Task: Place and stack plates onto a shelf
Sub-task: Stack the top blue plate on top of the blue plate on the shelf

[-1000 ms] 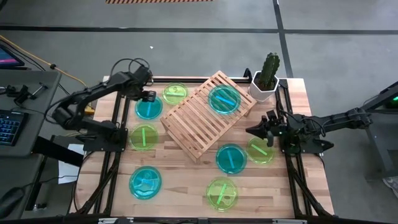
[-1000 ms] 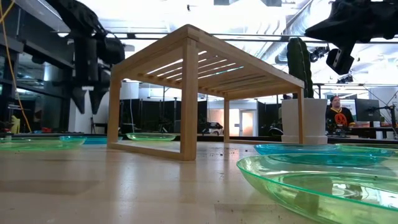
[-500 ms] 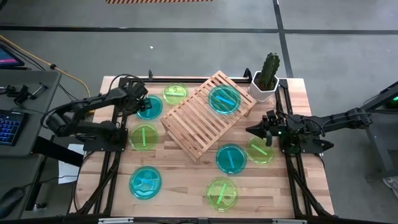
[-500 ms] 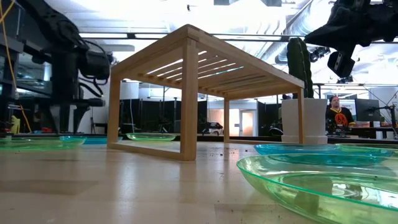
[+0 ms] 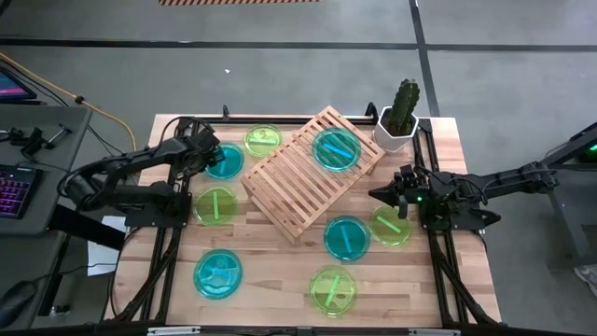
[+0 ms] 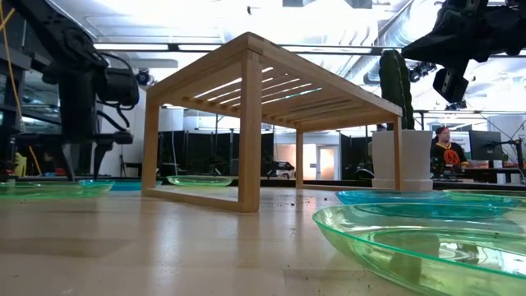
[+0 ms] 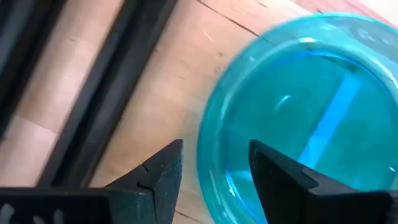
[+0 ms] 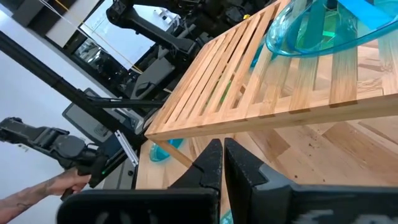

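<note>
A teal plate (image 5: 226,162) (image 7: 298,112) lies flat on the table left of the wooden shelf (image 5: 312,171). My left gripper (image 5: 203,154) (image 7: 214,146) is open and low at that plate's left edge. One finger is outside its rim (image 7: 208,155) and the other is over the plate's inside. Another teal plate (image 5: 336,147) rests on top of the shelf. My right gripper (image 5: 378,195) (image 8: 224,146) is shut and empty. It hovers right of the shelf, above a lime plate (image 5: 389,225). My left gripper comes at the teal plate from above with its fingers astride the left rim (image 7: 208,155). I cannot tell whether either finger touches the rim. The plate lies flat on the table.
More plates lie on the table: lime ones (image 5: 262,140) (image 5: 215,205) (image 5: 332,289) and teal ones (image 5: 217,273) (image 5: 346,237). A potted cactus (image 5: 399,117) stands at the far right corner by the shelf. Black frame rails (image 5: 168,233) run along both sides.
My left gripper has come down from above the teal plate and shifted toward the table's left. It now sits low at the plate's left rim. The right arm and all the plates have stayed where they were.
</note>
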Robot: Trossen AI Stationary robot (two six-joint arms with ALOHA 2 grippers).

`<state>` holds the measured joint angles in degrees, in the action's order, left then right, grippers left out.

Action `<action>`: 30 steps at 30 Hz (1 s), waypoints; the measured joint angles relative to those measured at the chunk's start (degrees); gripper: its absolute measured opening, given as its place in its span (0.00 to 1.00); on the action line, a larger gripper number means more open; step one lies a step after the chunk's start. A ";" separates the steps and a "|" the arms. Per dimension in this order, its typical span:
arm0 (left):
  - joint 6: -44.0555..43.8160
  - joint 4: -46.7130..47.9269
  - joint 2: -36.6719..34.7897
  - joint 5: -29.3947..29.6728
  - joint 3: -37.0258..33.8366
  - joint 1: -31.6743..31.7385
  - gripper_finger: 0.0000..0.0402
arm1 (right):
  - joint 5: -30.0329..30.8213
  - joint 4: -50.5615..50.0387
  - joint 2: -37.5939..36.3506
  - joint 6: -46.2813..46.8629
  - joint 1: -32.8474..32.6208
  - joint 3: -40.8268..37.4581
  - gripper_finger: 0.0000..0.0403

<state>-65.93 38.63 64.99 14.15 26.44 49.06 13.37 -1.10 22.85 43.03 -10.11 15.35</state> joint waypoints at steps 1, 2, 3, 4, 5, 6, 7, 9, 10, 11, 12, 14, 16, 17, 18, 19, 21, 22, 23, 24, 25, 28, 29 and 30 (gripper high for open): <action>0.00 0.01 0.29 -0.05 0.00 0.13 0.43 | 0.00 0.00 0.02 0.00 0.00 0.00 0.00; -0.05 0.00 0.58 -0.22 0.00 0.22 0.43 | 0.00 0.00 0.01 0.00 0.01 0.00 0.00; -0.42 0.02 0.85 -0.37 0.00 0.42 0.43 | 0.00 0.00 0.00 0.00 0.00 0.00 0.00; -1.05 -0.02 1.18 -0.50 0.00 0.46 0.43 | 0.00 0.00 0.01 0.00 0.01 0.00 0.00; -1.43 -0.22 1.65 -0.49 0.00 0.46 0.43 | 0.00 0.00 0.02 0.00 0.00 0.00 0.00; -1.53 -0.72 2.22 -0.48 0.00 0.46 0.43 | 0.00 0.00 0.02 0.00 0.00 0.00 0.00; -1.49 -1.54 2.83 -0.47 0.00 0.46 0.43 | 0.00 -0.01 0.00 0.00 0.00 0.00 0.00; -1.63 -3.05 4.15 -0.47 0.00 0.46 0.43 | 0.23 -0.01 0.02 0.00 0.02 0.00 0.00; -2.07 -3.72 4.86 -0.49 0.00 0.46 0.43 | 0.44 -0.02 0.00 0.00 0.00 0.00 0.00; -2.57 -4.39 5.60 -0.36 0.04 0.43 0.43 | 0.61 -0.02 0.02 0.00 0.02 0.00 0.00; -2.85 -4.79 6.13 -0.15 0.08 0.34 0.43 | 0.61 -0.02 0.00 -0.01 0.00 0.00 0.00; -3.33 -5.02 6.92 0.13 0.22 0.31 0.43 | 0.61 -0.02 0.01 0.01 0.01 0.00 0.00; -3.94 -4.95 7.09 0.29 0.22 0.31 0.43 | 0.62 -0.02 0.00 0.48 0.01 0.00 0.00; -3.94 -4.87 7.05 0.48 0.21 0.30 0.42 | 0.61 -0.02 0.02 0.48 0.01 0.00 0.00; -3.96 -4.77 6.92 0.59 0.20 0.29 0.40 | 0.61 -0.02 0.01 0.48 0.00 0.00 0.00; -3.96 -4.71 6.76 0.68 0.17 0.31 0.38 | 0.61 -0.02 0.00 0.48 0.00 0.00 0.00; -3.92 -4.83 6.38 1.03 0.06 0.33 0.31 | 0.61 -0.02 0.02 0.48 0.00 0.00 0.00; -3.87 -5.28 6.23 1.15 0.01 0.35 0.26 | 0.61 -0.02 0.00 0.47 0.01 0.00 0.00; -3.66 -5.64 6.10 1.12 -0.02 0.37 0.21 | 0.61 -0.02 0.01 0.46 0.00 0.00 0.00; -3.36 -5.84 5.86 1.08 -0.04 0.37 0.15 | 0.61 0.00 0.00 0.46 0.00 0.00 0.00; -2.82 -5.84 5.52 1.17 -0.04 0.37 0.09 | 0.61 -0.01 0.02 0.46 0.00 0.00 0.00; -1.99 -6.30 3.84 1.33 -0.04 0.35 0.02 | 0.61 0.00 0.02 0.46 0.00 0.00 0.00; -1.97 -6.49 3.04 1.47 -0.04 0.35 0.03 | 0.61 0.00 0.02 0.46 0.00 0.00 0.00; -1.89 -6.47 2.03 1.79 -0.04 0.35 0.03 | 0.61 0.00 0.00 0.46 0.00 0.00 0.00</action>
<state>-67.81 32.16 67.02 15.94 26.39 49.41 13.98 -1.10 22.85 43.48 -10.11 15.35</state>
